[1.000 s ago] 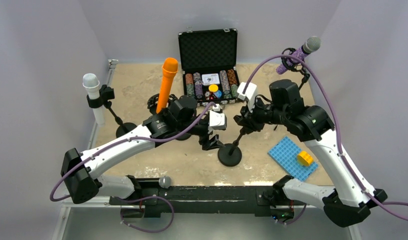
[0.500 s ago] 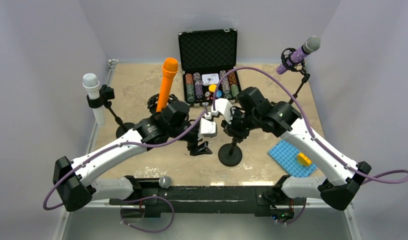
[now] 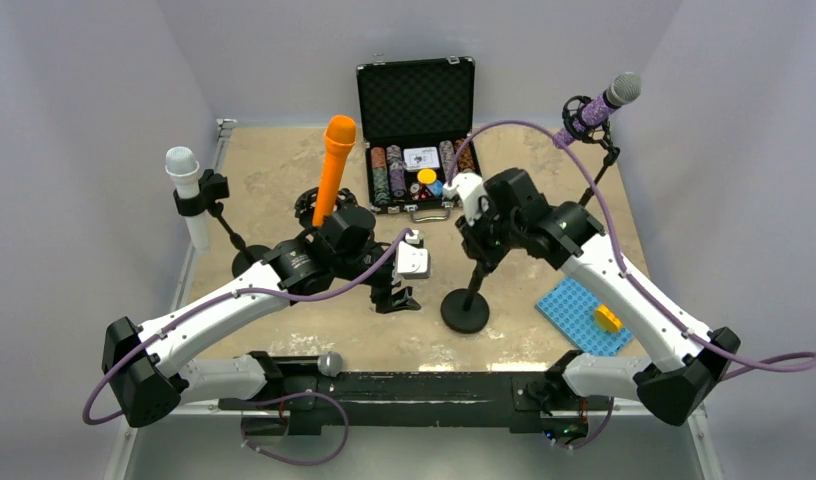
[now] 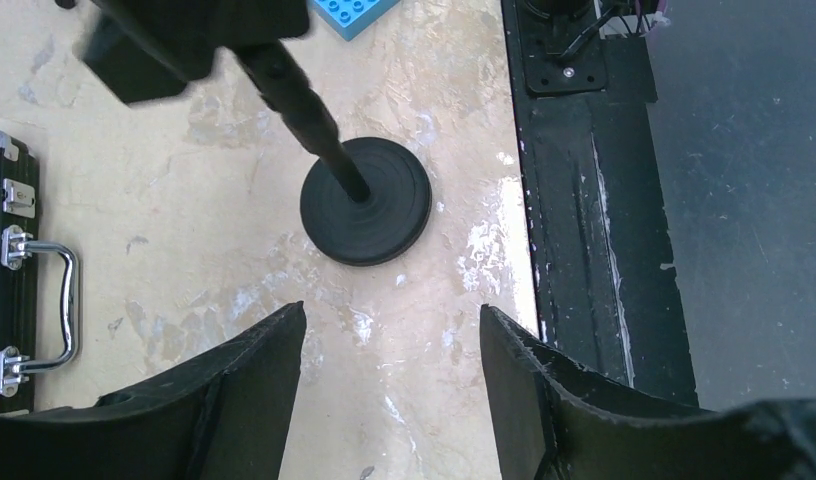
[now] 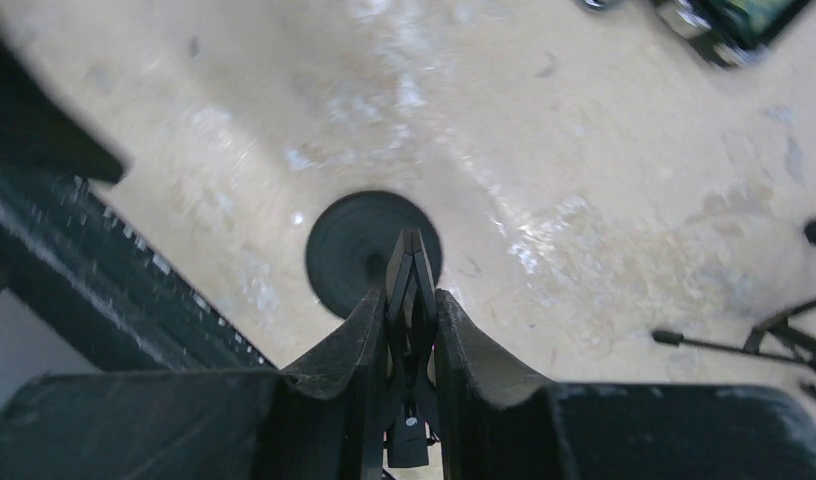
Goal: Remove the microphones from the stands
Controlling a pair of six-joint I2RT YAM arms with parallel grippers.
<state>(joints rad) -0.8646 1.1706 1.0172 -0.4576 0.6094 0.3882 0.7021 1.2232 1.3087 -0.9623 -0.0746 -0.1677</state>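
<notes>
A black stand with a round base stands in the middle of the table, and its clip holds no microphone. My right gripper is shut on the clip at the top of that stand, and the right wrist view shows the clip pinched between the jaws above the base. My left gripper is open and empty, well above the table left of the stand. The left wrist view shows it short of the base. A grey-headed microphone lies on the black rail at the near edge.
An orange microphone, a white one and a purple one sit in other stands. An open poker chip case stands at the back. A blue baseplate with a yellow brick lies at the right.
My left gripper has drawn back to the left, away from the stand. My right arm has swung left while holding the stand's clip. The stand's base has barely shifted.
</notes>
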